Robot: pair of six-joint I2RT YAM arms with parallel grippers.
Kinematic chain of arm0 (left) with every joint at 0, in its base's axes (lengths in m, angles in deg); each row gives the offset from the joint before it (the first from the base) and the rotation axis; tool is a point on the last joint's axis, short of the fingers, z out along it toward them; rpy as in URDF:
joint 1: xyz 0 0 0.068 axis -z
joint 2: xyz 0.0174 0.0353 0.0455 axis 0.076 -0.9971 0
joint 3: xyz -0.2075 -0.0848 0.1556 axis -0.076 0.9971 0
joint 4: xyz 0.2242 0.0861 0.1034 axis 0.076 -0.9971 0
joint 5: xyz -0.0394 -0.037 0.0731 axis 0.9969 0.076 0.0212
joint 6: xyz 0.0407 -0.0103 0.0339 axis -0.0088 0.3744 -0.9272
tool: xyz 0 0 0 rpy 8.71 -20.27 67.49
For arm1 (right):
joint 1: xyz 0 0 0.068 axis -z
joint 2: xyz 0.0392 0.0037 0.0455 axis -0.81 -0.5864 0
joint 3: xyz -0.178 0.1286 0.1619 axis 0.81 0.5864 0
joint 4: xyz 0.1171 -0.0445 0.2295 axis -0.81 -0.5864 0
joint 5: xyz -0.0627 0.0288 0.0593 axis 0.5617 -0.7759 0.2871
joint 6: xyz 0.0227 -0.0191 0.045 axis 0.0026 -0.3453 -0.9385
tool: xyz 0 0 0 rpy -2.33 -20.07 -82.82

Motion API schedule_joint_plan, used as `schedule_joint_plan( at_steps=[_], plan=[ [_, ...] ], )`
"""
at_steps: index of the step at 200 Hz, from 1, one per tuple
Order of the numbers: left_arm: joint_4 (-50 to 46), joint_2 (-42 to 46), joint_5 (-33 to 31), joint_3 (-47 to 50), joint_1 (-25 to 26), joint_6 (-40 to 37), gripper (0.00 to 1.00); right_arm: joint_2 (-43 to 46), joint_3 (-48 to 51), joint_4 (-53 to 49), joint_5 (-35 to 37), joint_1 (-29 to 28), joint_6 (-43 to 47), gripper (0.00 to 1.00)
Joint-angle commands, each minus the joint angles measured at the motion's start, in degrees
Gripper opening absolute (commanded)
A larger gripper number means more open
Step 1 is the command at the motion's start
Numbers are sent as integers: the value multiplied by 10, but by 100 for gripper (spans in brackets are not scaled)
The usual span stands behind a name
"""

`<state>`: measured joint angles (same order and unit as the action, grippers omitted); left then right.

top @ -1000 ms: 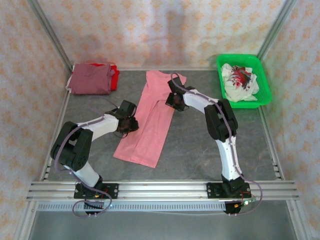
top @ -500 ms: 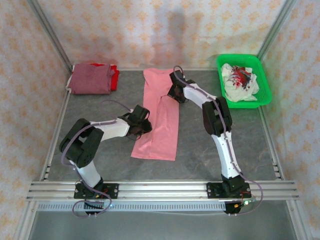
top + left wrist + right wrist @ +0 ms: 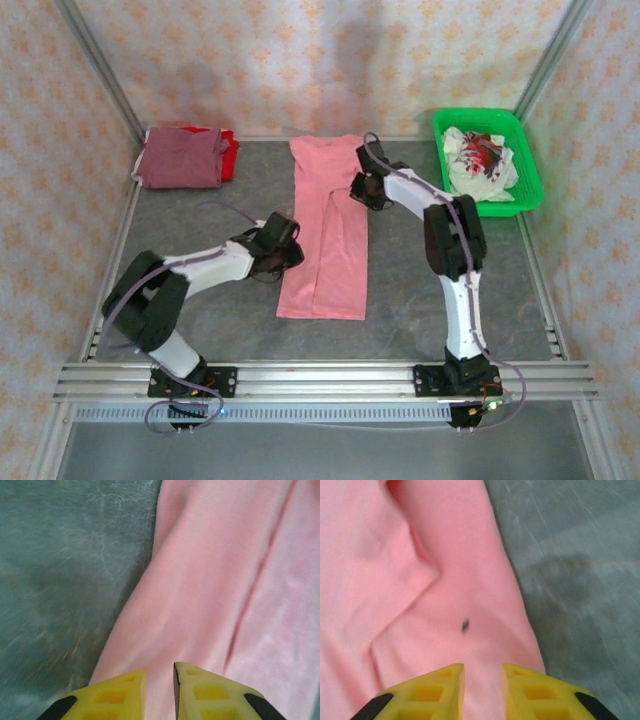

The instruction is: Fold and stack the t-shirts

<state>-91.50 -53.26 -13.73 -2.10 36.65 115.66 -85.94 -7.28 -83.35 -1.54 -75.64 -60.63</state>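
Pink t-shirt folded lengthwise mid-table, maroon shirt folded far-left

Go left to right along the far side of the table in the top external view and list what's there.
Folded maroon t-shirt → red t-shirt peeking out at its right edge → pink t-shirt laid out lengthwise → green basket.
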Motion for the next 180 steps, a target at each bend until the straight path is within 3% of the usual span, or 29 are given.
schedule_joint_plan(
  at_steps=[1,27,40,62,80,102,143,180],
  plan=[
    [-62,99,-44,31,5,13,26,140,97,54,-51,-6,18,28],
    [-101,188,-24,64,5,-35,31,273,287,163,-105,-6,40,36],
    [-120,213,2,83,1,-53,43,325,371,207,-128,-7,42,38],
    [-113,235,70,126,-6,-73,43,401,497,289,-143,-13,26,40],
    [-136,230,88,141,-5,-86,43,440,574,345,-138,-18,8,40],
    [-152,212,103,149,-4,-105,43,466,612,382,-127,-28,2,42],
    [-101,179,144,171,12,-91,42,450,595,376,-121,-33,13,42],
    [-93,166,134,178,29,-86,41,426,576,379,-125,-34,14,42]
  ],
)
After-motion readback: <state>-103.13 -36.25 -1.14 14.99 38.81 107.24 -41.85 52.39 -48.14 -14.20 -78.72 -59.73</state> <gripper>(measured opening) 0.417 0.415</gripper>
